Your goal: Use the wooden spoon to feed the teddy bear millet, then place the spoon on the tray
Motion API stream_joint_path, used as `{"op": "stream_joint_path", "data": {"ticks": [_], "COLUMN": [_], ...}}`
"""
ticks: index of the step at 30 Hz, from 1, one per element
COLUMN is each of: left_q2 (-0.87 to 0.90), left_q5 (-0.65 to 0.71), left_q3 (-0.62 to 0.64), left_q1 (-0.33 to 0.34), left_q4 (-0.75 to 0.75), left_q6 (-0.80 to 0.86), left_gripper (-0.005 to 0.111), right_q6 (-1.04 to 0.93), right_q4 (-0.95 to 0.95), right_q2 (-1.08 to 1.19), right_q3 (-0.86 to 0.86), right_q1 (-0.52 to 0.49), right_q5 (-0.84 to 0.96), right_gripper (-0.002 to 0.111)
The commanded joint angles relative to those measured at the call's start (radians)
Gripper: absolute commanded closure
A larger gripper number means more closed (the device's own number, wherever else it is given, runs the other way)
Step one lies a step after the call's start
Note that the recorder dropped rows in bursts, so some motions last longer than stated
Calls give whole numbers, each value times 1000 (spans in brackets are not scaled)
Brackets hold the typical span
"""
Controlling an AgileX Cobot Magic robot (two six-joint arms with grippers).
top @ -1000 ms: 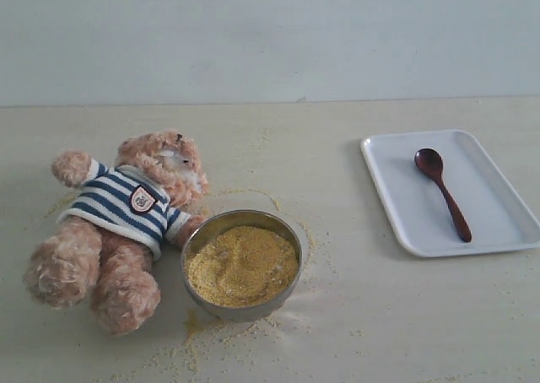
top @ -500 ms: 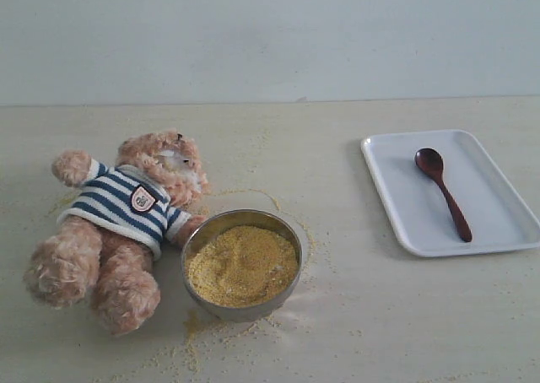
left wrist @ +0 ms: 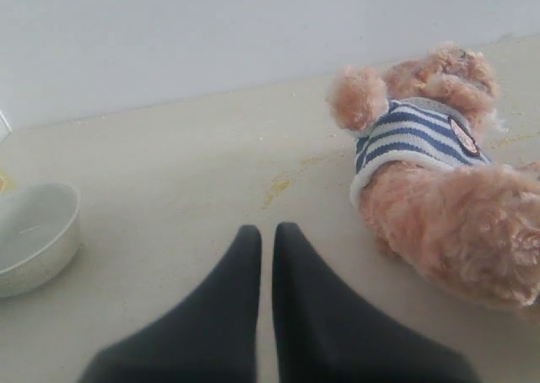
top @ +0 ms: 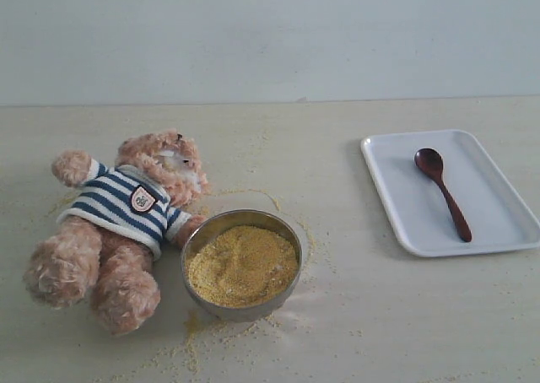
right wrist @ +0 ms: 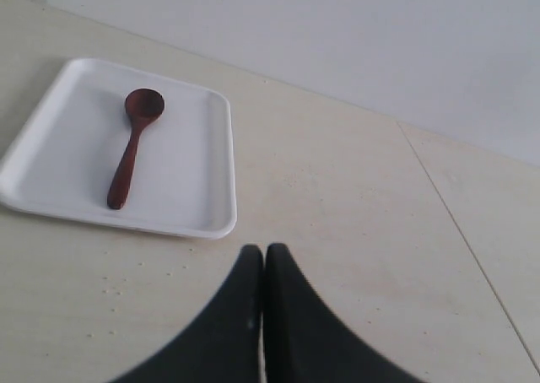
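Pale bench (top: 380, 315), near edge dusted with loose grains (top: 198, 341). Neither arm shows in the exterior view. Wrist views show left jaws and right jaws pressed fully together, nothing in either.

Nearest item is a steel bowl (top: 245, 310) heaped with millet (top: 243, 265). Just beside it on the left, the teddy bear (top: 118, 223) lies on its back, one paw apparently touching the rim. Further back on the right, well apart from the bowl, is the tray (top: 498, 223). The wooden spoon (top: 445, 196) lies flat inside it, scoop end away, handle toward the near edge. Plain wall (top: 270, 37) behind.

My read: spoon on tray plus empty jaws fits either not started or finished, and I can't tell which. If not started, the step in hand is the pick-up. The right arm is closer, so open its jaws, drop over the slim handle mid-length, pinch, lift clear of the rim, and carry to the bowl. The handle lies flat, so there's little clearance under it.
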Motion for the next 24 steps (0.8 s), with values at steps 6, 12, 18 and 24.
{"op": "stream_joint_path", "data": {"ticks": [6,12,18,24], "left_q2": [-3,-3,-3,-3], "left_q5": [-14,-14,-14,-14], "left_q3": [-1,-1,-1,-1], "left_q1": [-3,-3,-3,-3], "left_q4": [4,4,4,4], "left_q6": [7,7,7,7], "left_gripper": [102,102,102,102], "right_q6": [-1,-9,-9,-162], "right_q4": [46,644,541,540], "right_q2": [-4,-4,-4,-4], "right_q3": [-1,-1,-1,-1], "right_q1": [-4,-127,-262,-278], "right_q5": [-2,-93,-132,-43], "right_gripper": [109,109,109,109]}}
